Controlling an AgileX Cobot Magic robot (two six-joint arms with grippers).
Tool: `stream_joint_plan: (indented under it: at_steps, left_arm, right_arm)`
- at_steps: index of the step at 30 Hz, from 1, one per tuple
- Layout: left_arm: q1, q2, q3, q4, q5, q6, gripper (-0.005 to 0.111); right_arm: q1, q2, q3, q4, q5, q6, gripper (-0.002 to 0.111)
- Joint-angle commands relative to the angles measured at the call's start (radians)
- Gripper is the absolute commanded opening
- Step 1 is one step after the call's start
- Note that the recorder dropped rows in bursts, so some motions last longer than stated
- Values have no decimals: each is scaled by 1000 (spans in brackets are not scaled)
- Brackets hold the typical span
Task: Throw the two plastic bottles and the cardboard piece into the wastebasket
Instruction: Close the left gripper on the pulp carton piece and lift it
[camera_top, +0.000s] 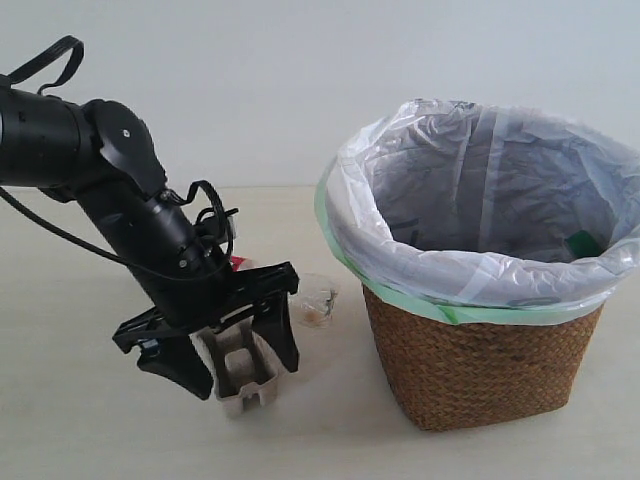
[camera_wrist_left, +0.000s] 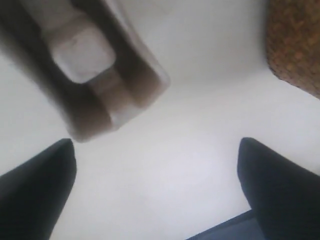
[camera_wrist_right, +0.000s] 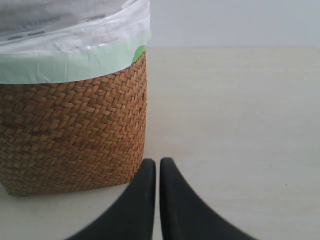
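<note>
The grey-beige cardboard piece (camera_top: 243, 385) lies on the table at the left; the left wrist view shows it (camera_wrist_left: 95, 65) beyond the fingertips. My left gripper (camera_top: 238, 358) (camera_wrist_left: 156, 150) hangs open just over it, fingers spread wide with only bare table between them. Behind the arm lies a clear bottle (camera_top: 318, 298), with a bit of red label showing by the wrist. The wicker wastebasket (camera_top: 480, 370) (camera_wrist_left: 295, 45) (camera_wrist_right: 70, 135) stands at the right. A green scrap (camera_top: 583, 243) shows inside it; I cannot tell if it is the wider bottle. My right gripper (camera_wrist_right: 158, 162) is shut and empty beside the basket.
The white bag liner (camera_top: 470, 170) over a green bag edge folds wide over the basket's rim. The pale table (camera_top: 90, 420) runs back to a plain wall. The left arm's cables (camera_top: 210, 215) loop above the gripper.
</note>
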Motion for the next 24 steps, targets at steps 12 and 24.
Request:
stream_joint_plan:
  at_steps: [12,24]
  left_arm:
    - [0,-4,0,104,-121,-186,81]
    - [0,106,0,107,-100,-191,81]
  right_arm:
    - [2,-5,0,-2,-8,0,0]
    - [2,-5,0,-2,-8,0,0]
